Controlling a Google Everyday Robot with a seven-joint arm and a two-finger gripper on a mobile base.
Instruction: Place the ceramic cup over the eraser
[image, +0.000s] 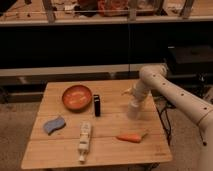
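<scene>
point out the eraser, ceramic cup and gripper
eraser (97, 105): camera view, middle of its black front face
ceramic cup (133, 113): camera view, pale side wall, right of the eraser
gripper (135, 101): camera view, its lower end, just above the cup

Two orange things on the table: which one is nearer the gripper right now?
The small elongated orange object, lying just camera-side of the gripper above the wooden table. The wide round orange bowl sits farther away, beyond the black rectangular eraser.
</scene>
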